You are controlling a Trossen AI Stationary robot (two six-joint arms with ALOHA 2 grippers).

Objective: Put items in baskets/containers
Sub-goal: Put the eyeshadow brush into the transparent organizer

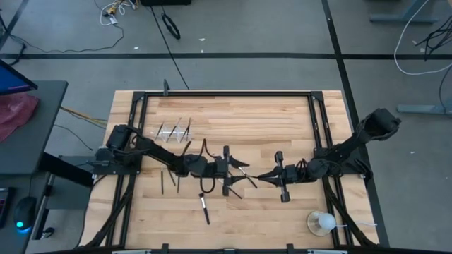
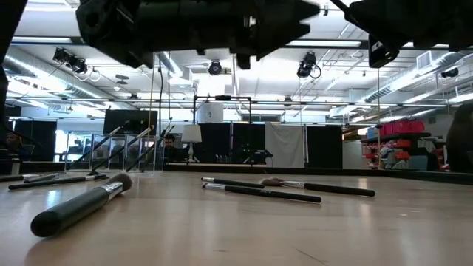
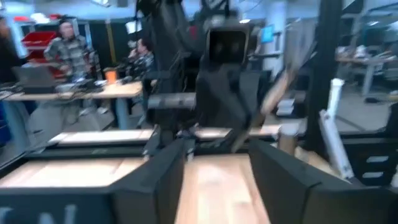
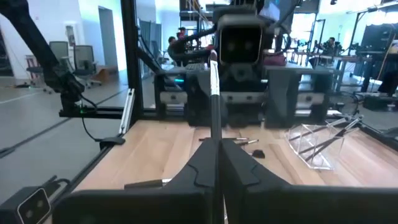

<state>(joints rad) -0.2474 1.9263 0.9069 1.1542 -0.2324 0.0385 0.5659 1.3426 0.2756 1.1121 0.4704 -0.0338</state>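
My right gripper [image 1: 259, 176] [image 4: 216, 151] hovers over the table's middle, shut on a thin makeup brush [image 4: 212, 93] [image 1: 247, 172]. My left gripper [image 1: 237, 169] [image 3: 217, 158] faces it from the left, open, and the brush's free end points toward its gap. I cannot tell whether they touch. The clear holder [image 1: 174, 130] [image 4: 316, 144] stands far left with several brushes leaning in it. More brushes lie flat on the wood [image 1: 205, 209] [image 1: 169, 179] [image 2: 77, 208] [image 2: 264, 193]. My right gripper pinches the brush's handle [image 4: 214, 132] between its two fingers, coming level from the table's right side. The brush lies along the fingers, not across them. It sticks out beyond the fingertips toward the left gripper, tilted upward and lifted clear of the table.
A white round object [image 1: 321, 223] sits on a dish near the near-right corner. A black frame [image 1: 226, 93] runs round the tabletop. Bare wood lies on the far side of the grippers [image 1: 247, 120]. People sit at desks in the room beyond [image 3: 62, 43].
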